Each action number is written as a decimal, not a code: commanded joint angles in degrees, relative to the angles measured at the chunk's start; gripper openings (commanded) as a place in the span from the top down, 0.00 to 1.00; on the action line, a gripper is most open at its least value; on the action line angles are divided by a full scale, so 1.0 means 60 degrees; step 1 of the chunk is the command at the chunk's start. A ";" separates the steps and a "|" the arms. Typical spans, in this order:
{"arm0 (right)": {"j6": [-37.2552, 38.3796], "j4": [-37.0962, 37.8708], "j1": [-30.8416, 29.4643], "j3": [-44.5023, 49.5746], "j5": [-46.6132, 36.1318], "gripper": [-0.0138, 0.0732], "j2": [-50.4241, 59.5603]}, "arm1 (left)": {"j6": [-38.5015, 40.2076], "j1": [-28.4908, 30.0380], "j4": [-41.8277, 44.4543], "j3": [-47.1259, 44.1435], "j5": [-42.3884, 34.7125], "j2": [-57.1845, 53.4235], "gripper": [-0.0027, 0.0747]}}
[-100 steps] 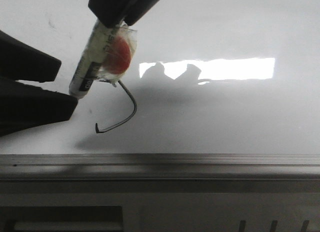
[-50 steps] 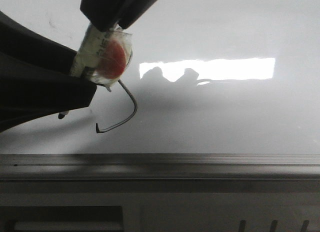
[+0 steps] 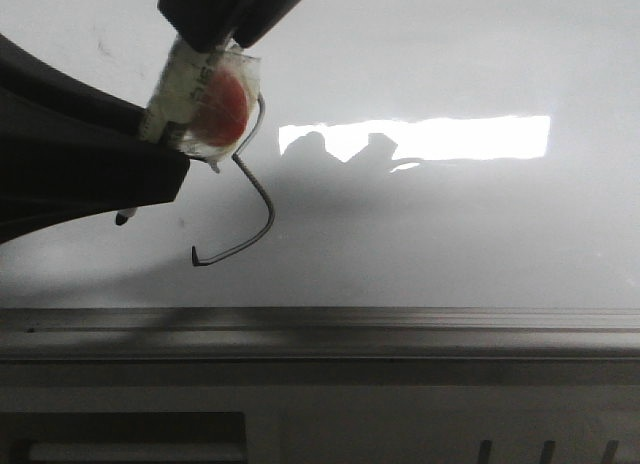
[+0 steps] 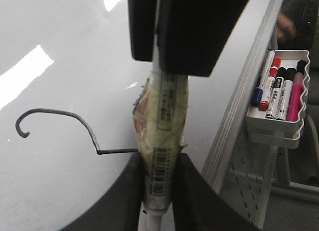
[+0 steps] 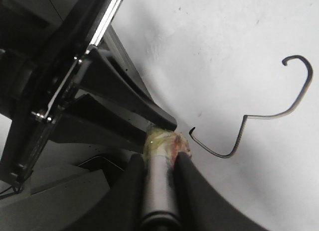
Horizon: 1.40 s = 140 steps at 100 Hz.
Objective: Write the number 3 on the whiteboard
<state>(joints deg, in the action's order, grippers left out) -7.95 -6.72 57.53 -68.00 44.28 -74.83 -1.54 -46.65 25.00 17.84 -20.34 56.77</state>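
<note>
A marker wrapped in clear tape with a red patch hangs tilted over the whiteboard. My right gripper is shut on its upper end and my left gripper is shut on its lower barrel; the tip pokes out beneath. In the left wrist view the left gripper clamps the marker. In the right wrist view the right gripper clamps the marker. The number 3 is a thin dark line beside the marker, whole in the right wrist view and partly hidden in the left wrist view.
A grey metal rail edges the board at the front. A white tray with several markers hangs on the rail's outer side. A bright rectangular light reflection lies on the board right of the grippers.
My left gripper has moved right and closed round the marker's lower barrel. The marker and right gripper shifted slightly up and left, uncovering the upper stroke of the 3.
</note>
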 commanded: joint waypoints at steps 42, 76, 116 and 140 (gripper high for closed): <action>-0.0012 0.0609 -0.0936 -0.0576 -0.0737 0.14 0.1122 | 0.1606 0.0233 -0.6150 0.0317 0.0377 -0.0035 0.99; -0.0012 0.0592 -0.1129 -0.0576 -0.1014 0.14 0.1754 | 0.1741 0.0524 -0.8321 0.0595 0.1782 0.0013 0.99; -0.0012 0.0592 -0.1129 -0.0576 -0.1014 0.14 0.1754 | 0.1741 0.0888 -0.8321 0.0595 0.1887 0.0013 0.99; -0.0012 0.0592 -0.1129 -0.0576 -0.1014 0.14 0.1754 | 0.1724 0.0888 -0.8190 0.0595 0.1766 0.0013 0.89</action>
<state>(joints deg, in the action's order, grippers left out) -7.95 -3.37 51.08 -69.44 42.26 -65.71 8.33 -42.00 -23.66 19.82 -5.17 57.10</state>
